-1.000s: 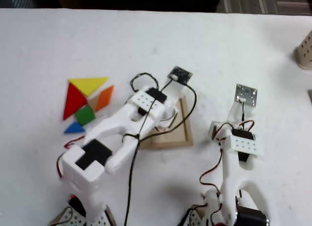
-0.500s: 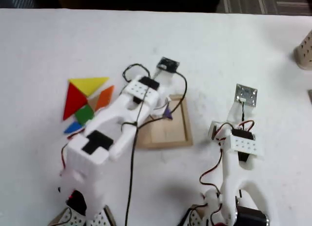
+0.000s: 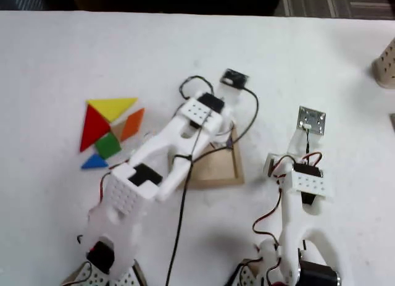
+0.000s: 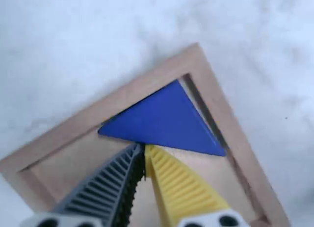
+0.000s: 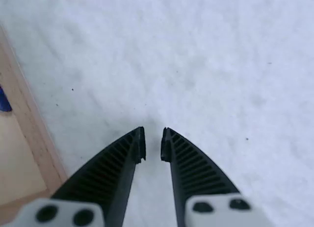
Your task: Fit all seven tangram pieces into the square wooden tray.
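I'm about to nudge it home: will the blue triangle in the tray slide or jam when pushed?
It likely slides flat: the blue triangle looks stiff, thin and smooth on the bare wood of the tray. It may jam, since its corners sit close to the rim. Rolling seems unlikely; the left hand meets its long straight edge.

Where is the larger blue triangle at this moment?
In the left wrist view, the larger blue triangle sits inside the wooden tray, tucked into one corner, just ahead of the left tool.
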Available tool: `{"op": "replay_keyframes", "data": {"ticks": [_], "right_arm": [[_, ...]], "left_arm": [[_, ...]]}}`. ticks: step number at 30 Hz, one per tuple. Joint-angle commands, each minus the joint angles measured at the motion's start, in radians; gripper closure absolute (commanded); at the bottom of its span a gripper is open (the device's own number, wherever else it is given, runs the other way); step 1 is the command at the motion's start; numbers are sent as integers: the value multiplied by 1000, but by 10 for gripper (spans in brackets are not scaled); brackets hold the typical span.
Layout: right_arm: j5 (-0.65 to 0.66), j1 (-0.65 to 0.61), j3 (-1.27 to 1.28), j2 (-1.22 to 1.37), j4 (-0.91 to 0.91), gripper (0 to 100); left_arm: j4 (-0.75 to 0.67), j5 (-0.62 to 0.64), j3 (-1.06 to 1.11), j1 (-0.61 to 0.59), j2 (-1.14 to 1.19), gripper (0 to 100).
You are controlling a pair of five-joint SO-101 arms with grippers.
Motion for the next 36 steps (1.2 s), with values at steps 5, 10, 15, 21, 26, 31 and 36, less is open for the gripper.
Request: {"op": "replay_keyframes", "data": {"ticks": [5,10,15,21,26,31,36], "right_arm": [[14,4,-3,-38,-18,939],[14,2,-3,-38,-18,937],[14,2,-3,-35,-18,937],[14,2,-3,-35,-18,937],[14,2,-3,-30,-31,938],[14,2,-3,-30,-31,939],[14,2,-3,-30,-31,939]], "left_arm": [[-144,12,-40,2,-2,980],[-127,12,-35,4,-12,980],[48,11,-77,-59,-73,980],[247,3,-71,-220,-162,980],[305,2,-69,-360,-208,980],[270,2,32,-415,-266,980],[126,-91,247,-420,-395,980]]}}
